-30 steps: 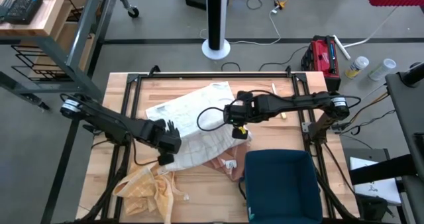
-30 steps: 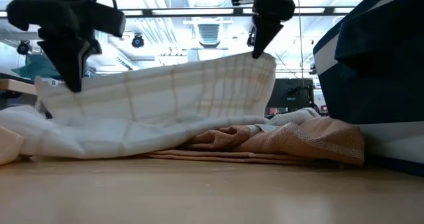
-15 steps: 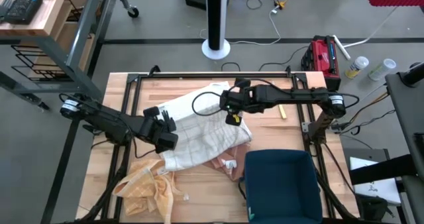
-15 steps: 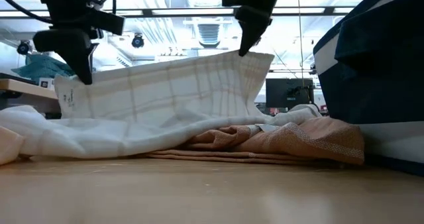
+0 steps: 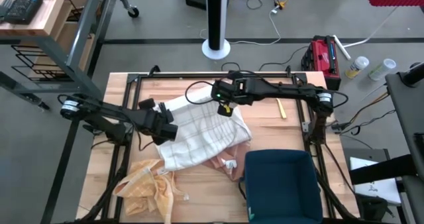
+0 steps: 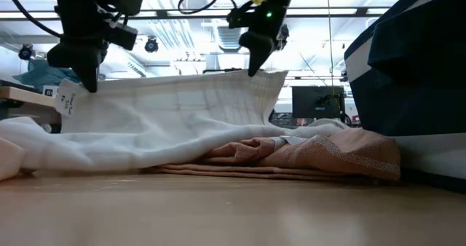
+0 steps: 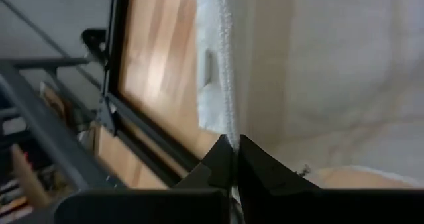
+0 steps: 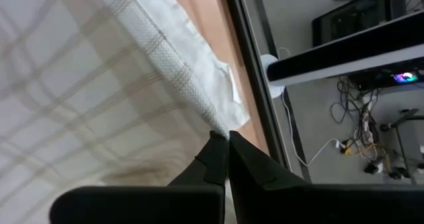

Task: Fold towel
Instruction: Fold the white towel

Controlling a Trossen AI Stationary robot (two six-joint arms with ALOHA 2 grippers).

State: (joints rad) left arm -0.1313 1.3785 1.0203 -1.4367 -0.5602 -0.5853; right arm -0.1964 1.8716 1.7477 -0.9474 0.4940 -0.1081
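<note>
White towel (image 6: 167, 122) hides the table behind it.

Both dark arms reach inward over the table — left gripper (image 5: 161, 126) and right gripper (image 5: 224, 108) raised, fingers pinched tight, wrists angled downward, well apart.

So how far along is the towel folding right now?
Mid-fold. The left gripper and right gripper are each shut on a corner of the white plaid towel, holding that edge above the table. Left: lay it down and finish. The orange towels look unfolded.
</note>
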